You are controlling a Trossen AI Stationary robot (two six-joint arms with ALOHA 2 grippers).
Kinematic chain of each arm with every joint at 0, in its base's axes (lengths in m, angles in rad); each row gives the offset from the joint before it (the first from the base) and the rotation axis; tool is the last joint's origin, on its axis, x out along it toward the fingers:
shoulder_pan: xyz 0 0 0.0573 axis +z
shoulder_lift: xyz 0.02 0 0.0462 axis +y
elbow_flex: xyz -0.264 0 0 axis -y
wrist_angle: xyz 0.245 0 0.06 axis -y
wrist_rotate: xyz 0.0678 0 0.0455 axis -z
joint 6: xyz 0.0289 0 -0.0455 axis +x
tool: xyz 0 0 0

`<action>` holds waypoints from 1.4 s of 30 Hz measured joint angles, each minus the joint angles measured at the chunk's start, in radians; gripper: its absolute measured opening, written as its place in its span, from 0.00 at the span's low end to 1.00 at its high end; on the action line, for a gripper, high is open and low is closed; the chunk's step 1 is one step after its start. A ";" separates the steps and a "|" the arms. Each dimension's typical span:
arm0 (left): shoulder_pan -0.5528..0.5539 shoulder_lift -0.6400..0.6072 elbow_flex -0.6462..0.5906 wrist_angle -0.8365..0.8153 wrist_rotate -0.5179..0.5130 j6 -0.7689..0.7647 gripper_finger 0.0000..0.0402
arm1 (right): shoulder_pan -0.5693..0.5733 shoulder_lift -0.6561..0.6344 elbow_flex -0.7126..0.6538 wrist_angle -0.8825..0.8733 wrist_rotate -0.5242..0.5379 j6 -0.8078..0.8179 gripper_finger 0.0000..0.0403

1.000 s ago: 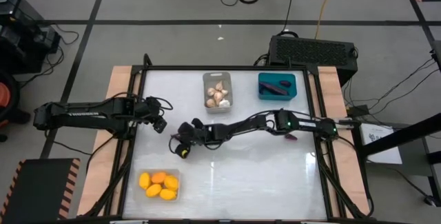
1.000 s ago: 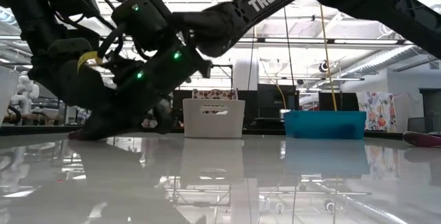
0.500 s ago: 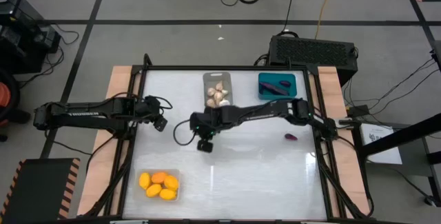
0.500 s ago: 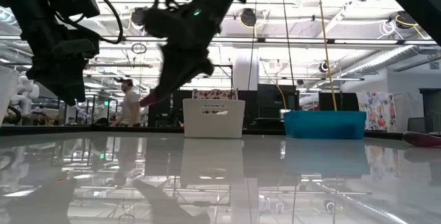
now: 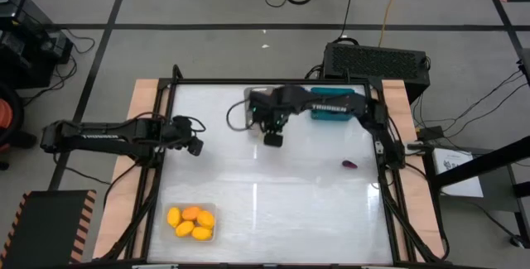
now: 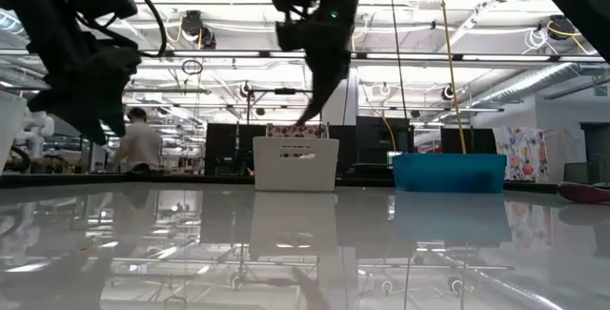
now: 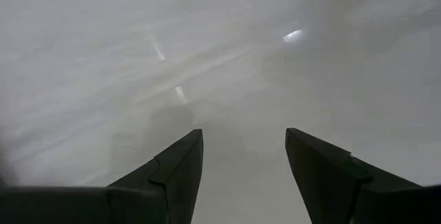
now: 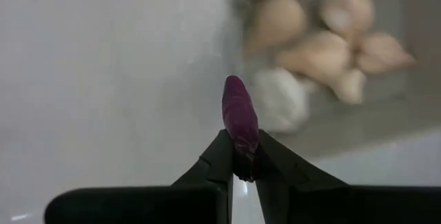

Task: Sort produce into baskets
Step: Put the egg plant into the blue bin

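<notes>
My right gripper (image 8: 241,147) hangs above the table next to the pale grey basket (image 5: 261,110), shut on a small dark purple eggplant (image 8: 239,114). Whitish garlic bulbs (image 8: 324,41) lie in that basket. The teal basket (image 5: 335,108) at the far right is partly hidden under the right arm. Yellow and orange fruits (image 5: 191,221) lie in a clear basket near the front left. Another small purple piece (image 5: 349,165) lies on the table at the right. My left gripper (image 7: 244,162) stands open over bare table at the left (image 5: 193,146). My right gripper pinches the small eggplant by one end (image 8: 242,156) between its two fingertips. Most of the piece sticks out past them, in line with the fingers. The fingers point steeply down from above. The eggplant is lifted clear of the table, beside the grey basket's near side.
A black perforated box (image 5: 377,58) stands beyond the table's far right corner. Wooden strips (image 5: 141,136) run along the table's left and right sides. The middle of the white table top (image 5: 281,203) is bare. A person (image 6: 138,143) stands in the room behind.
My right gripper has risen from the table's left middle and swung toward the far edge, to beside the grey basket. It has tipped to point steeply down. The small purple eggplant, which was down at the table, is now lifted clear.
</notes>
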 joint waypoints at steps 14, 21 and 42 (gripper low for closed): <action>-0.255 0.051 0.000 0.135 -0.053 -0.275 0.53 | -0.332 -0.264 -0.273 -0.031 0.004 -0.074 0.09; -0.390 0.199 0.000 0.236 -0.229 -0.373 0.53 | -0.461 -0.499 -0.631 0.117 0.004 -0.017 0.09; -0.450 0.811 0.002 0.967 -0.248 -0.446 0.53 | -0.538 -0.660 -0.981 0.403 0.009 0.027 0.29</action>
